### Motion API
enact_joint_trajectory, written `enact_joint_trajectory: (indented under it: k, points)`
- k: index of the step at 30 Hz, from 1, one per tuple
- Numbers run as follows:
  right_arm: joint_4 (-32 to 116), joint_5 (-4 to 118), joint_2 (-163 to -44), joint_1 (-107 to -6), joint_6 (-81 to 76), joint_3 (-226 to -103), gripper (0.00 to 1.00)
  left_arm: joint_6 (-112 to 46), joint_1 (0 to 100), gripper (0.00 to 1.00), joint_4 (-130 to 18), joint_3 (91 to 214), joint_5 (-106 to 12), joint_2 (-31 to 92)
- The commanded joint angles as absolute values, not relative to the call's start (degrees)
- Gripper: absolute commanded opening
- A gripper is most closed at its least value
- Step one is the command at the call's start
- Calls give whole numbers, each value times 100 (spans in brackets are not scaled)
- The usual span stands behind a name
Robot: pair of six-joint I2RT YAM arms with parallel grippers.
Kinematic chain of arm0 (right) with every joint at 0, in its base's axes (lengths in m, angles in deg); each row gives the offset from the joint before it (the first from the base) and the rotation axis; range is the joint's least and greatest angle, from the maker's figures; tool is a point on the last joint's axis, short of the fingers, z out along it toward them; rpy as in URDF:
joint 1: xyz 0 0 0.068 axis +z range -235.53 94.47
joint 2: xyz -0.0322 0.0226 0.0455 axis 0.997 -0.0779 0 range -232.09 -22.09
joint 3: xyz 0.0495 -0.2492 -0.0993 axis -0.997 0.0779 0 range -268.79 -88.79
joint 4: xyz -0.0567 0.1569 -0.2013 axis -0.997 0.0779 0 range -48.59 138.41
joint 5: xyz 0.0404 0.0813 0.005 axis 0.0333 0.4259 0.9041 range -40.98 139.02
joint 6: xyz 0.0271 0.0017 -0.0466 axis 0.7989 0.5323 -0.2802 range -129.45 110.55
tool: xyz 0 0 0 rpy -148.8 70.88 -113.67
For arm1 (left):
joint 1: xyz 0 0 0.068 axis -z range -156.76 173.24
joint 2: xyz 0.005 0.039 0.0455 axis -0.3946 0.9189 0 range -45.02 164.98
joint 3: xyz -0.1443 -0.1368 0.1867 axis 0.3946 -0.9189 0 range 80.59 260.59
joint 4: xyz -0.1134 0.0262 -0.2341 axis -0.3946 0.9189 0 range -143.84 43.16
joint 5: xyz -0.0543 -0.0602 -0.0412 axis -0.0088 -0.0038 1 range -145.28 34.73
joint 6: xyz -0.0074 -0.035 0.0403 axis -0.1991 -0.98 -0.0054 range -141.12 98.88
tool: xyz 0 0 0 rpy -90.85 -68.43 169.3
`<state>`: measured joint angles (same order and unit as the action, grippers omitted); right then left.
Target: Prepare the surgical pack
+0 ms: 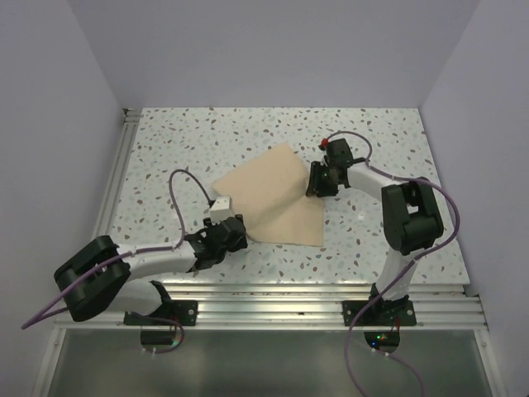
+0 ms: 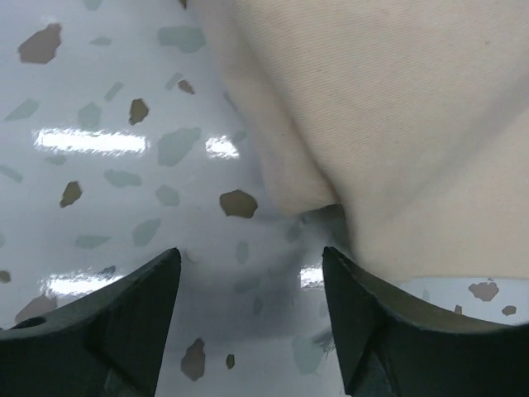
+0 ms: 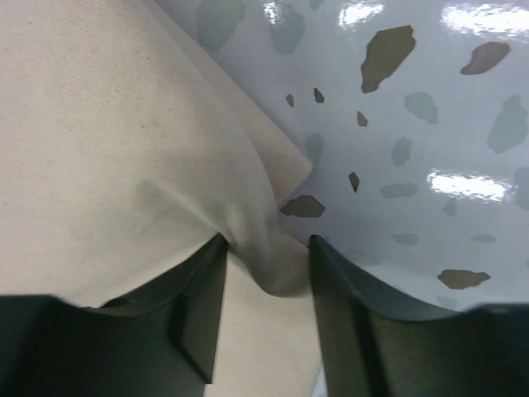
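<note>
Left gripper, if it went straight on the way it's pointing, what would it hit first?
Probably the folded edge of the tan cloth wrap, just ahead of the left gripper, fingers open. Depth is unclear, so the speckled table could come first.

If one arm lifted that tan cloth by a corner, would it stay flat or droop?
Probably droop: the cloth puckers into a soft ridge between the right fingers. Likely light, since its edges look thin. It might slide easily on the glossy table.
</note>
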<state>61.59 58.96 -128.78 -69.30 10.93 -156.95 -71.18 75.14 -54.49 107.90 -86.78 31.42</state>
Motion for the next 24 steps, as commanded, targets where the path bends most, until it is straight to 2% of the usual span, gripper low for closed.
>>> enact_joint_trajectory:
  k: [1, 4, 5, 9, 14, 20, 24]
  points:
    - [6294, 5210, -12466, -7050, 1058, -15498, 52, -7201, 7527, 75, -4226, 11047, -9043, 2619]
    - [6251, 5157, -12142, -7059, 1076, -15357, 54, -6982, 7527, 81, -3645, 11372, -8999, 2135]
    - [6224, 5149, -12028, -7068, 1094, -15296, 57, -6790, 7518, 81, -3618, 11451, -8930, 2012]
    - [5996, 5219, -11368, -7042, 1182, -14918, 62, -5255, 7422, 81, -3803, 12335, -8025, 1817]
    - [5794, 5394, -10919, -7041, 1225, -14391, 64, -3802, 7413, 79, -3416, 13822, -6866, 2975]
    - [5706, 5518, -10664, -6927, 1261, -14039, 67, -2554, 7404, 77, -3109, 15377, -6320, 4469]
    - [5662, 5570, -10559, -6883, 1278, -13872, 67, -2315, 7308, 73, -2608, 16223, -6266, 5707]
